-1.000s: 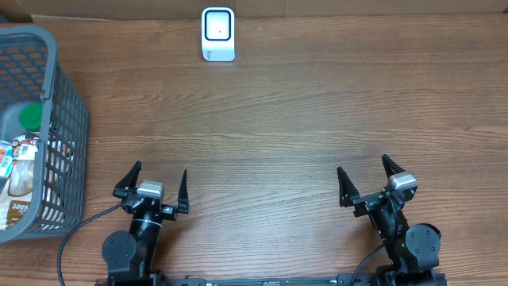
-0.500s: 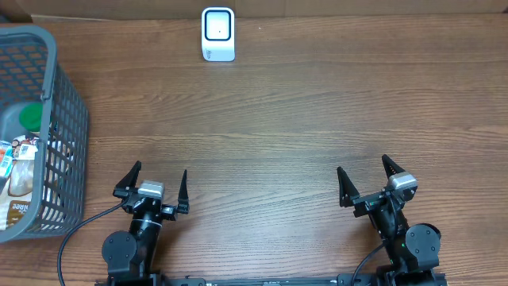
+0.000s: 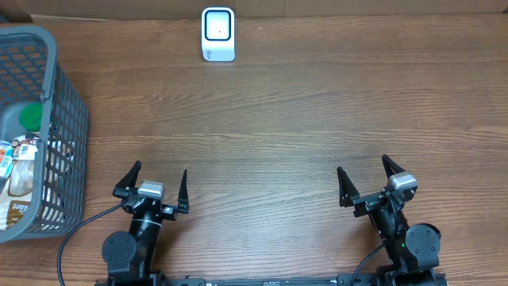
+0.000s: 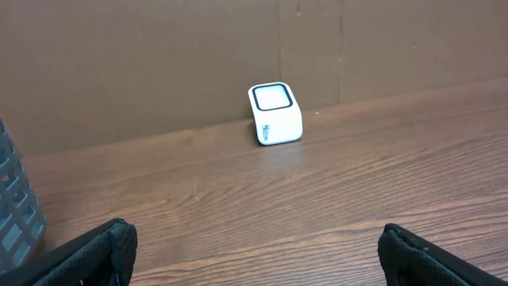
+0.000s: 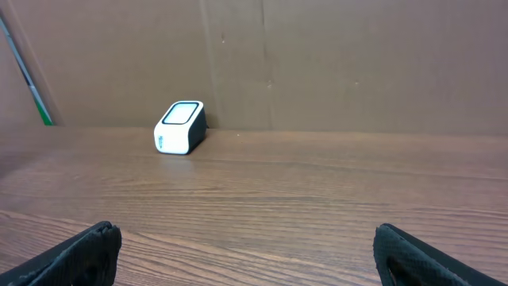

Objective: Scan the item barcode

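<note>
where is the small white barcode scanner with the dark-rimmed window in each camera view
Overhead: small white box-shaped scanner at top edge, left of centre.
Left wrist: scanner just right of centre, upper half.
Right wrist: scanner left of centre, mid-height.
Shared landmark: the far edge of the brown wooden table, where it stands.

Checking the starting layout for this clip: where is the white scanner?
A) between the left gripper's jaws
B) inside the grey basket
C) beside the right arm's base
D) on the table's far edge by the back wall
D: the white scanner stands alone at the far edge; the left gripper and right gripper sit at the near edge, jaws open and empty.
</note>
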Action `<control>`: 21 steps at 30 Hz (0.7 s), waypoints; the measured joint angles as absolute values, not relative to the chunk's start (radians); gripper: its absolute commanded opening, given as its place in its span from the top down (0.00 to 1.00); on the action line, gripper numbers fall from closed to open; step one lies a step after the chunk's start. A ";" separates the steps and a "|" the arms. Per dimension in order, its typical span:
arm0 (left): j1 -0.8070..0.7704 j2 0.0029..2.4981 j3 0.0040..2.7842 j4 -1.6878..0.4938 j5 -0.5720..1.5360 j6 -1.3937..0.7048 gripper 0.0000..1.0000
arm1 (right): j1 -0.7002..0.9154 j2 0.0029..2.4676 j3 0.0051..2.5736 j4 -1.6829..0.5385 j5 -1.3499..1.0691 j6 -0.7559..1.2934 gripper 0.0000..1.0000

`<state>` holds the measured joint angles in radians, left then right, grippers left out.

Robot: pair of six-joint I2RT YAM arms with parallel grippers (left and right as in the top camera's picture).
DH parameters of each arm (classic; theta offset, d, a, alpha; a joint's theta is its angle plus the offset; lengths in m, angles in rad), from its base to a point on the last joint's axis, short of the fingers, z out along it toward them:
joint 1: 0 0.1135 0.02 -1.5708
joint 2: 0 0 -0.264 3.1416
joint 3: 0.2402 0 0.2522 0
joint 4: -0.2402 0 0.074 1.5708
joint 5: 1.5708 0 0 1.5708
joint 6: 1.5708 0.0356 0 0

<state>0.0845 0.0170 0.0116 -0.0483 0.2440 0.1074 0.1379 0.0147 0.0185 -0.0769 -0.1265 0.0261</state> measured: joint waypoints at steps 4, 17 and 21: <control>0.084 0.017 0.025 -0.057 0.244 0.104 0.00 | 0.138 0.015 0.019 -0.076 -0.126 0.027 0.00; 0.084 0.299 0.353 -0.207 0.252 0.084 0.00 | 0.138 0.015 0.019 -0.076 -0.126 0.027 0.00; 0.084 0.451 0.506 -0.321 0.271 0.081 0.00 | 0.138 0.015 0.019 -0.076 -0.126 0.026 0.00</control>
